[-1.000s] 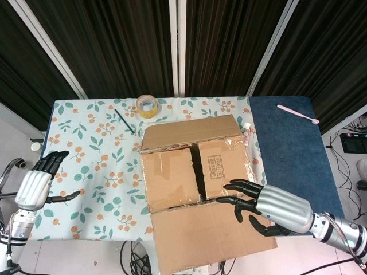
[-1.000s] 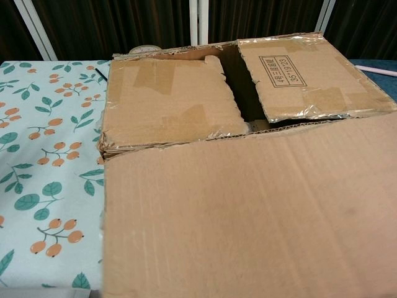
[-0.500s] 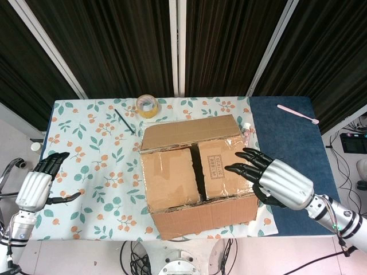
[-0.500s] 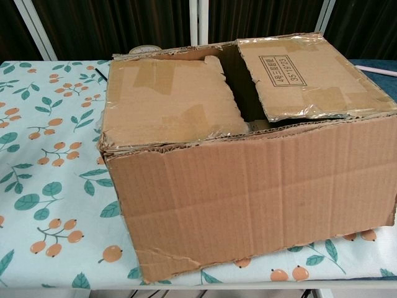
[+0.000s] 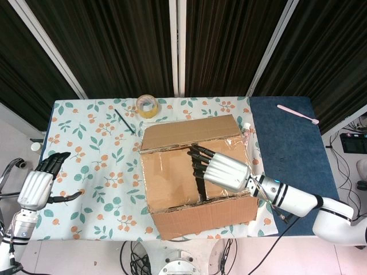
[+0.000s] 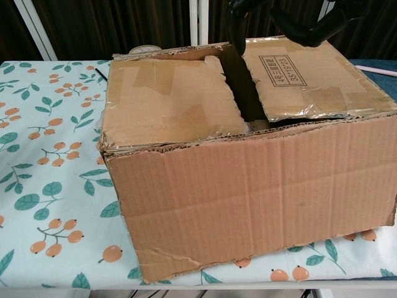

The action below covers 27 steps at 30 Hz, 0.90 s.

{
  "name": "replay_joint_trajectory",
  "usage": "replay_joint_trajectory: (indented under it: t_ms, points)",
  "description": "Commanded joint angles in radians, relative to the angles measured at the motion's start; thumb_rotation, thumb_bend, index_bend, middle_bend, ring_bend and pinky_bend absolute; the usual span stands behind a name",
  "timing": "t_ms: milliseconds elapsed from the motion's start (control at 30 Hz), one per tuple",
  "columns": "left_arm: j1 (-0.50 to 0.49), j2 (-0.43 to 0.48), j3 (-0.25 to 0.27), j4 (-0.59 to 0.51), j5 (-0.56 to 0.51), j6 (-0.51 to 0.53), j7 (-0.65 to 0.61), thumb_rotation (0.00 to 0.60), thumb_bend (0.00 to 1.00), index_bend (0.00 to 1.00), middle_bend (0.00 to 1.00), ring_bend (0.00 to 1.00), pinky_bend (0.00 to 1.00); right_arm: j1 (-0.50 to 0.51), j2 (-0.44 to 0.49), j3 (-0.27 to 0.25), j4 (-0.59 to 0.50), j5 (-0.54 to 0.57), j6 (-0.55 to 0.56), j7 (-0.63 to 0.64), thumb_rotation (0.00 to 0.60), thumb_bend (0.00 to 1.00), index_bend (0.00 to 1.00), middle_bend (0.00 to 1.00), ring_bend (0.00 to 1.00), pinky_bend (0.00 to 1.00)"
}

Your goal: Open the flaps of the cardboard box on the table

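The cardboard box [image 5: 172,183] stands mid-table on the floral cloth. Its far flap [image 5: 189,132] lies folded back and its near flap [image 5: 209,215] hangs down the front wall [image 6: 260,192]. The two inner flaps still lie flat: the left one [image 6: 167,93] and the labelled right one [image 6: 310,74], with a dark gap [image 6: 240,90] between them. My right hand [image 5: 221,169] hovers over that gap, fingers [image 5: 198,156] pointing left, holding nothing; its dark fingers [image 6: 291,18] show at the top of the chest view. My left hand [image 5: 35,186] hangs open over the table's left edge.
A roll of yellow tape [image 5: 147,105] and a black pen [image 5: 124,121] lie behind the box on the left. A blue mat [image 5: 292,154] covers the table's right part, with a pink stick [image 5: 298,114] at its far end. A small white object [image 5: 246,126] sits by the box's far right corner.
The near flap dropped from level to hanging down the front. My right hand swung from the box's near right side up and left, over the gap. The left hand stayed put.
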Motion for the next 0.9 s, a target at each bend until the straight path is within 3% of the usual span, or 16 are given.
replay_joint_trajectory:
  t_ms: [33, 367, 900]
  points:
    - [-0.004, -0.003, -0.001, 0.004, -0.001, -0.004, -0.003, 0.388, 0.00, 0.09, 0.12, 0.10, 0.20, 0.054, -0.028, -0.016, 0.035, -0.008, -0.037, 0.036, 0.600, 0.86, 0.42, 0.30, 0.00, 0.00]
    - [-0.012, -0.015, -0.007, 0.020, 0.000, -0.007, -0.025, 0.382, 0.00, 0.09, 0.12, 0.10, 0.20, 0.138, -0.059, -0.062, 0.064, 0.011, -0.106, 0.048, 0.600, 1.00, 0.46, 0.33, 0.00, 0.00]
    - [-0.010, -0.022, -0.003, 0.035, 0.000, -0.002, -0.040, 0.367, 0.00, 0.09, 0.12, 0.10, 0.20, 0.171, -0.056, -0.124, 0.065, 0.067, -0.146, -0.003, 0.600, 1.00, 0.56, 0.40, 0.00, 0.00]
